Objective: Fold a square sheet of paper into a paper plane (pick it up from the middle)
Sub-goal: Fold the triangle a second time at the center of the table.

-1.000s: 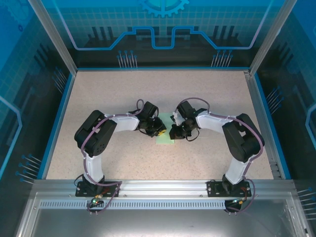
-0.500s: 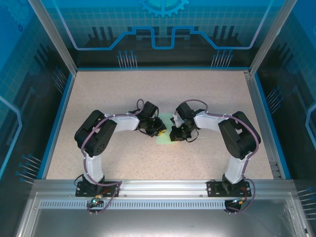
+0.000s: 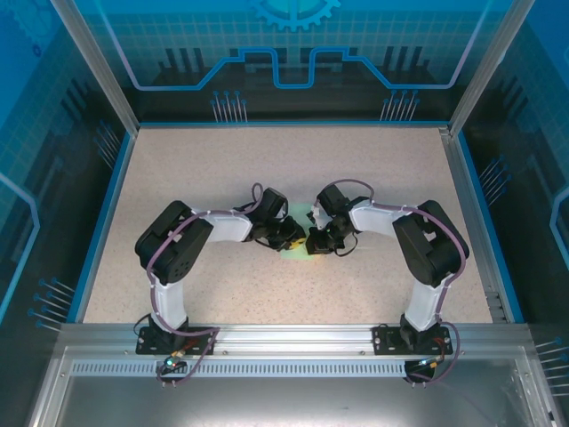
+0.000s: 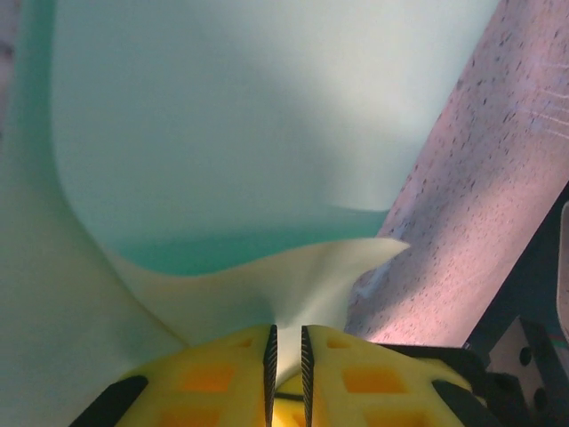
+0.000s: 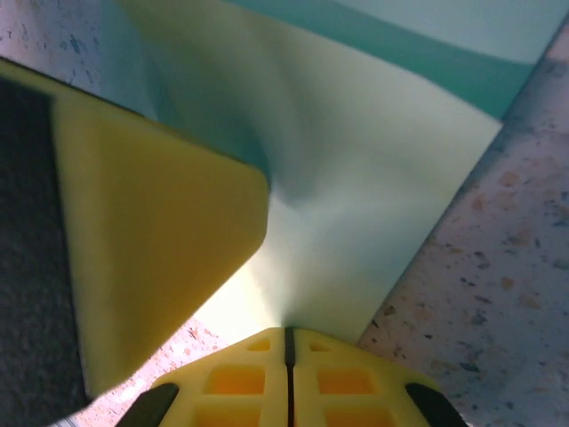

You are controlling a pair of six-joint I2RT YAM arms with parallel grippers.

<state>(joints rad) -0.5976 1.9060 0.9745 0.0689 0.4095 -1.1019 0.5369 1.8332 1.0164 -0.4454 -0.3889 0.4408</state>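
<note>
Square sheet of paper [image 4: 231, 124]: pale mint-green, plain, a soft raised curl.

The paper [image 4: 267, 133] is pale mint-green, plain, without marks. The fingers [image 5: 231, 382] are yellow with orange hollows. The table [image 3: 222, 169] is beige with dark speckles. The arms [image 3: 222, 224] are white and black.

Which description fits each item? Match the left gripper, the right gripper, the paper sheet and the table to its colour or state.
Column 1:
1. left gripper
2. right gripper
3. paper sheet
4. table

Column 2:
A. speckled beige
B. pale mint green
C. is at the paper, jaws a sliver apart
D. pinches the paper, jaws pressed together

Pairs: 1-C, 2-D, 3-B, 4-A
</note>
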